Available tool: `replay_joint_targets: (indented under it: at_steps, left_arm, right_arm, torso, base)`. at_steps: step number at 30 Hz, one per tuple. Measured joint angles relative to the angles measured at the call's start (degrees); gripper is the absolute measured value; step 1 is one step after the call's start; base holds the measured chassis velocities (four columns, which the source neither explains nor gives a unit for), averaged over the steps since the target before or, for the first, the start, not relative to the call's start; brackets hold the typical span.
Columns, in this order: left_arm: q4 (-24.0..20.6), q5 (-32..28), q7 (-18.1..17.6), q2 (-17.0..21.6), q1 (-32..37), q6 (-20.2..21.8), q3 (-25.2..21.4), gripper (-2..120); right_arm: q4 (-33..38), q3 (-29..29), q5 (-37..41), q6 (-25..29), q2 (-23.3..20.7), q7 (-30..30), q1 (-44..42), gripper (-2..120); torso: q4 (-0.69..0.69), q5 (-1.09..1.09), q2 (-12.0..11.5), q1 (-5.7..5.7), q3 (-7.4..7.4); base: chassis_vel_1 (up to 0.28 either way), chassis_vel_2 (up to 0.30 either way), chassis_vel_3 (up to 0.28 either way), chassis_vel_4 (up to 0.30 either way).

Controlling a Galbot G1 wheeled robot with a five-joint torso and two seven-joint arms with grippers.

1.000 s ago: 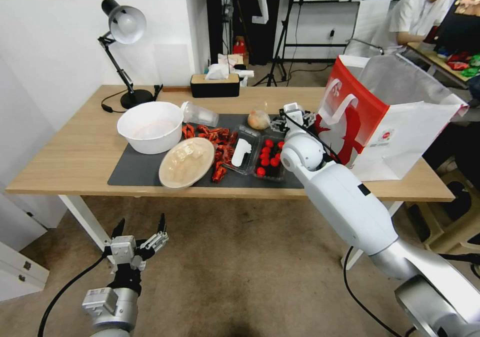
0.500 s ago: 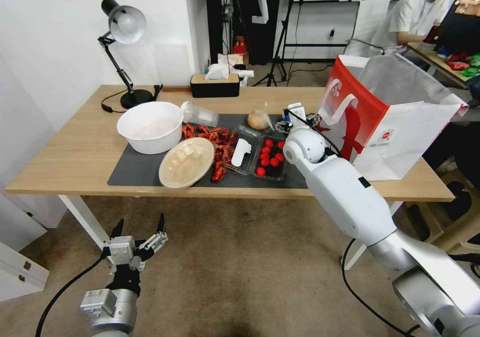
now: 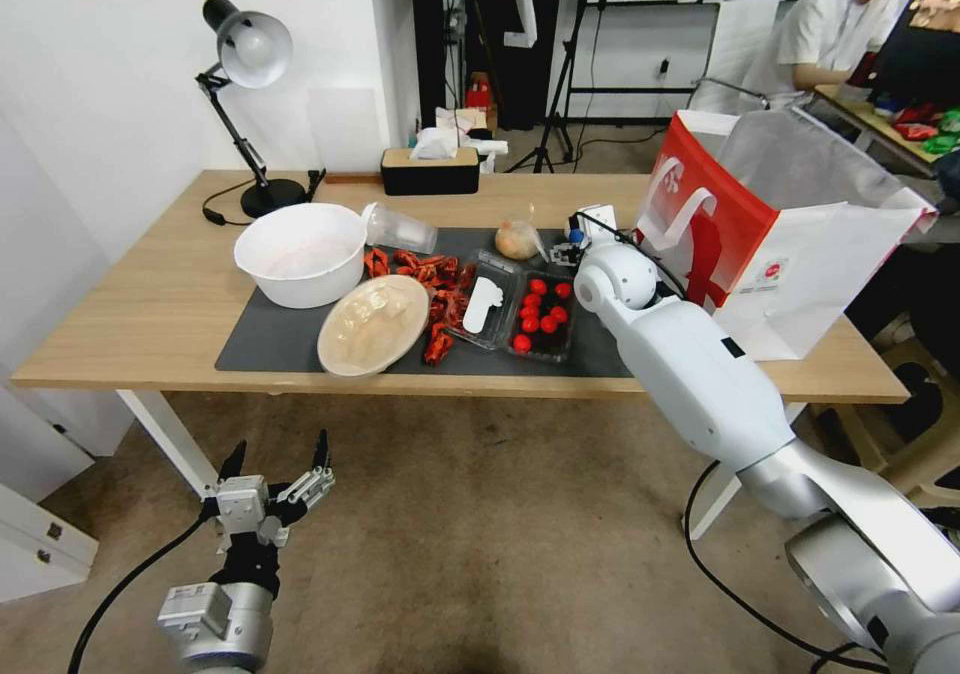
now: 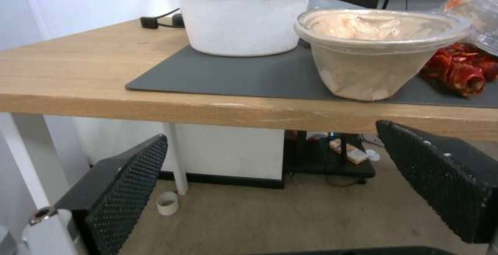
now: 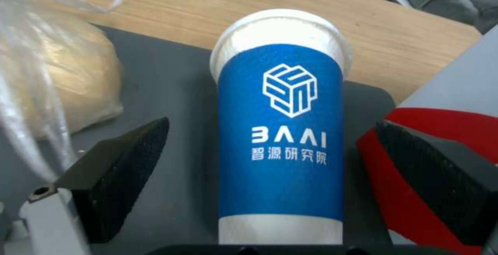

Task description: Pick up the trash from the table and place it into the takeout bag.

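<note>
I had the right gripper [image 5: 270, 177] spread wide around, not touching, the blue-white paper cup [image 5: 280, 138] standing on the table's [image 3: 150, 324] mat beside the takeout bag [image 3: 790, 254]; closing seemed next, while the left gripper [image 3: 275, 474] hung open below.

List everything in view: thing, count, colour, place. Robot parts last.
table: 1, light wood with white legs, across the middle
mat: 1, dark grey, on the table
takeout bag: 1, white with a red side, standing open at the table's right end
paper cup: 1, blue and white, on the mat between the right gripper's fingers
clear bag: 1, holding an orange lump, on the mat beside the paper cup
plastic cup: 1, clear, on its side behind the bowl
bowl: 1, white, left on the mat
lidded bowl: 1, beige, front of the mat
red scraps: a pile, mid mat
trays: 2, clear, one holding red fruit
lamp: 1, black, back left
tissue box: 1, black, back edge
left gripper: open, below the table's front edge
right gripper: open, around the paper cup
</note>
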Motion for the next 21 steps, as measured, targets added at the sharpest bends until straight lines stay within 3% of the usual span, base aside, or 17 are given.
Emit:
replay_joint_targets:
  at_steps: [21]
  left_arm:
    - [0.8,-0.4,-0.2,0.3,-0.7,0.0,-0.2,100]
  right_arm:
    - [-9.4,0.1,1.1,-0.2,3.0,-0.8,2.6,100]
  torso:
    - [0.0,-0.01,0.0,0.0,0.0]
  base:
    - [0.0,0.0,0.0,0.0]
